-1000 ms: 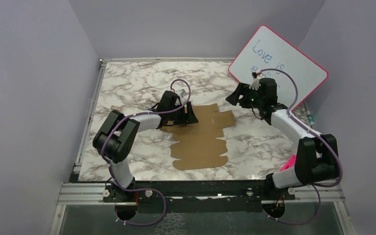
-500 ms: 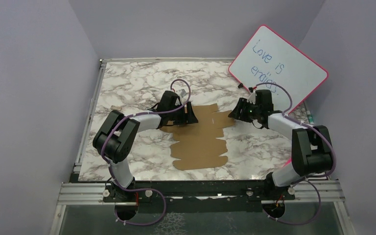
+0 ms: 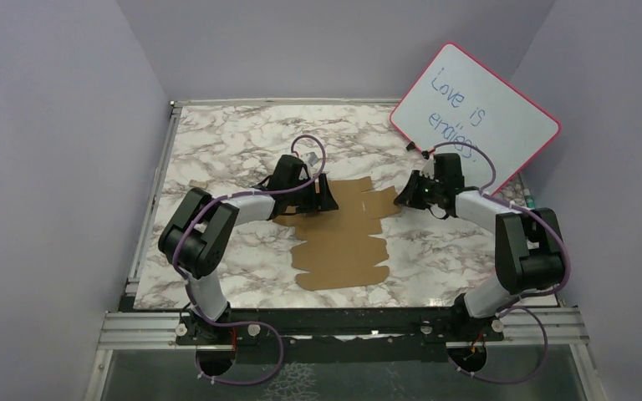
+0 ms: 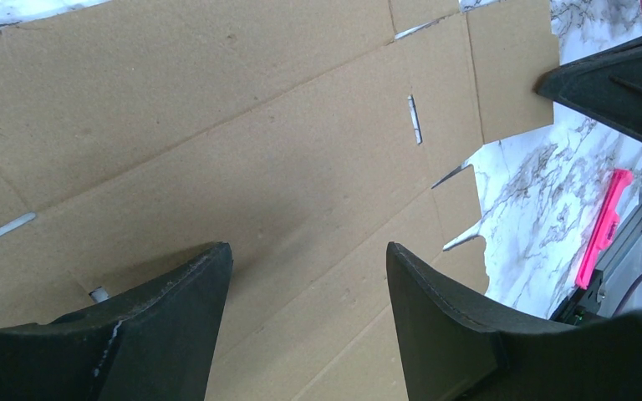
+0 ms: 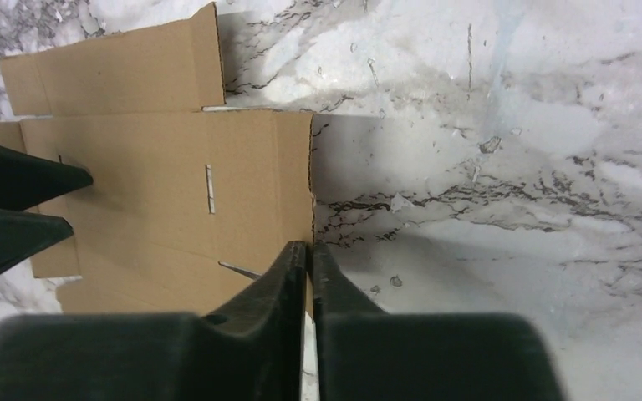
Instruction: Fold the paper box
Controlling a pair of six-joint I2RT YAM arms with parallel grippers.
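Observation:
The paper box [image 3: 343, 242] is a flat brown die-cut cardboard sheet lying mid-table, with flaps and notches along its right side. My left gripper [image 3: 324, 200] rests low over its far left part, open, with bare cardboard [image 4: 259, 125] between the fingers [image 4: 159, 334]. My right gripper [image 3: 401, 199] is at the sheet's far right flap. In the right wrist view its jaws [image 5: 309, 245] are shut, with the flap's right edge [image 5: 292, 167] running in between the tips. The left fingers show at that view's left edge.
A pink-framed whiteboard [image 3: 476, 109] with blue writing leans at the back right. A pink tool [image 4: 606, 225] lies near the table's right front edge. A tiny tan scrap [image 3: 196, 185] lies at the left. Low rails edge the marble table [image 3: 234, 142].
My right arm came down and a little toward the front from near the whiteboard to the sheet's right flap, and its jaws went from open to shut on the flap's edge. The left arm stayed still.

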